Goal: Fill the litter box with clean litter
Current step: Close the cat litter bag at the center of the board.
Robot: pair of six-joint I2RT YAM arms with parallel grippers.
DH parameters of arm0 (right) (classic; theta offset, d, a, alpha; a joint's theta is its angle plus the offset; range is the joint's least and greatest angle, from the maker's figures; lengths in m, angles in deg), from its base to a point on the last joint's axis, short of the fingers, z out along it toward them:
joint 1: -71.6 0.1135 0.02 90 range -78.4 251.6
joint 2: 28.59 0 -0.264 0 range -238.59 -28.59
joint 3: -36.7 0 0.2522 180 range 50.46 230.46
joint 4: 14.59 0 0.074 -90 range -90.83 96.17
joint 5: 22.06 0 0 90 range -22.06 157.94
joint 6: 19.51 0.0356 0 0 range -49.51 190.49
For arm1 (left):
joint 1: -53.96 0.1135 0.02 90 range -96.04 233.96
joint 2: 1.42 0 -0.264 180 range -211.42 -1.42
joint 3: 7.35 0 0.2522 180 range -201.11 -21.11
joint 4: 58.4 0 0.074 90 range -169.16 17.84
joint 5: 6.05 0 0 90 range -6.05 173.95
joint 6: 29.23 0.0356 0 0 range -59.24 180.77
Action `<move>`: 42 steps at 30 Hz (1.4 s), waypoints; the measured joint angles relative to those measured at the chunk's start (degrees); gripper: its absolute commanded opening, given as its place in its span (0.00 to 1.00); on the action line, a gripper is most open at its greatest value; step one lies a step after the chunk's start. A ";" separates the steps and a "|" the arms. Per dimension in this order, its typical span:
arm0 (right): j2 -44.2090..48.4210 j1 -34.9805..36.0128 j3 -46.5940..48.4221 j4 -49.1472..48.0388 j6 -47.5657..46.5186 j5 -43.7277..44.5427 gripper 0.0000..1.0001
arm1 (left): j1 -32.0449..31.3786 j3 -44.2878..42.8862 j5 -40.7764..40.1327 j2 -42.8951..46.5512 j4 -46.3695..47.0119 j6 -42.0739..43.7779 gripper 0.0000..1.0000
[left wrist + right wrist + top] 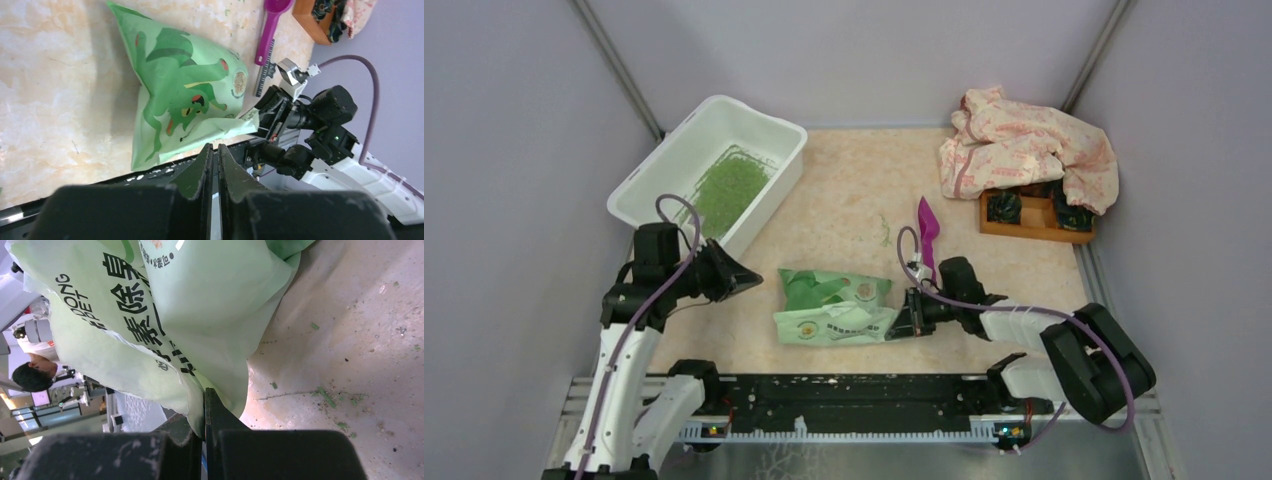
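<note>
I log clean litter (pixel 729 188) inside the litter box (pixel 664 150), left gripper (pixel 749 282) near its front corner, jaws almost together, empty; right gripper (pixel 902 315), well off the box, pinching the green bag (pixel 834 305).

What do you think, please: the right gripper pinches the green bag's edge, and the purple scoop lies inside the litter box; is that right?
Not quite. The purple scoop lies on the table, right of the litter box and outside it, as the top external view shows. The right gripper does pinch the green bag at its edge.
</note>
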 measured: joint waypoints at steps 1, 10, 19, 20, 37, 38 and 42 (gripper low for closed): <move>0.00 0.00 0.04 0.13 0.00 0.04 0.00 | 0.00 -0.15 0.50 0.35 0.00 -0.37 0.11; -3.82 0.00 1.20 -0.04 0.26 0.00 0.00 | -6.56 2.47 3.17 2.73 2.10 -6.36 0.11; -7.76 0.00 1.25 -2.97 1.77 -0.63 0.00 | -26.14 4.87 -2.54 0.72 10.27 -14.91 0.05; -7.93 0.00 1.36 -2.99 1.77 -0.63 0.00 | -28.74 5.81 -3.69 0.37 12.00 -15.74 0.05; -8.07 0.02 6.12 4.92 -2.67 0.28 0.00 | -37.46 14.53 -14.23 -19.58 30.64 -14.45 0.03; -8.04 0.02 6.40 5.46 -3.06 0.46 0.00 | -37.31 14.71 -14.25 -20.59 31.50 -14.03 0.03; -8.07 0.02 7.08 7.30 -4.66 1.53 0.00 | -36.96 17.27 -14.23 -22.25 34.07 -12.83 0.04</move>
